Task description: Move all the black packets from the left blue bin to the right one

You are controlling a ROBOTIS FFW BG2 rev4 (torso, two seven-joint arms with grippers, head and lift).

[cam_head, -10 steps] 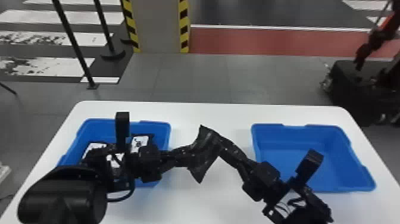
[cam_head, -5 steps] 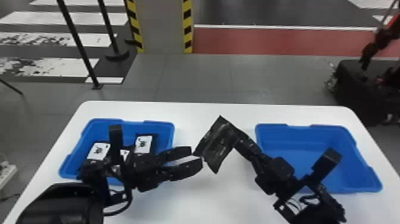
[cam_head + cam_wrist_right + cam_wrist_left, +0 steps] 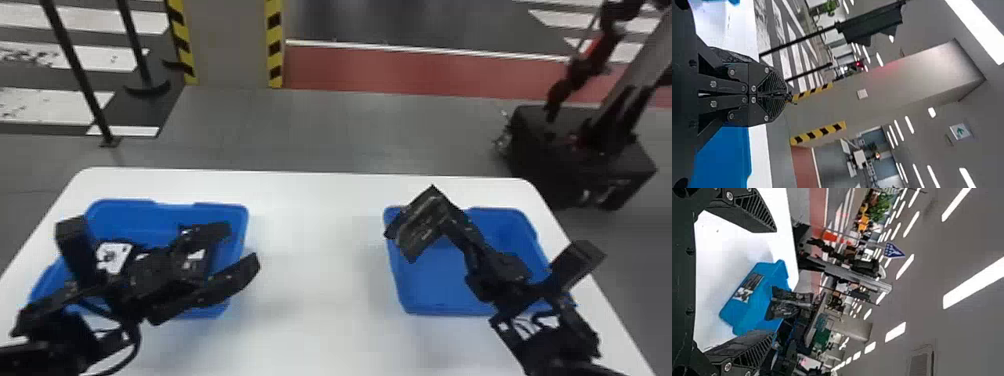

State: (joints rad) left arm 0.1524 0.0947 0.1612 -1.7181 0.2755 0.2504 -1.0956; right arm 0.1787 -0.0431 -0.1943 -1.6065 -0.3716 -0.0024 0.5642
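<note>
Head view: white table with rounded corners (image 3: 312, 240), two blue plastic bins on it. Left gripper (image 3: 243, 245), black, two flat fingers, jaws apart with nothing between them, over the left blue bin (image 3: 130, 216). Black packets with white labels (image 3: 114, 257) lie in that bin, partly hidden by the arm; can't get a count. Right gripper (image 3: 448, 218), same black type, is clamped on one flat, shiny black packet (image 3: 419, 227), held tilted over the inner side of the right blue bin (image 3: 435, 287). Behind the table: grey pillar with yellow-black striped edges (image 3: 230, 45), thin black posts.

Left wrist view: own black fingers well apart, nothing between. Farther off, the held packet hangs from the other arm's gripper, seen against the right bin, which has a dark-and-white label on its wall.

Right wrist view: own fingers pressed together, thin dark edge at the tips. Part of the right bin shows beside them, plus the striped pillar beyond.
</note>
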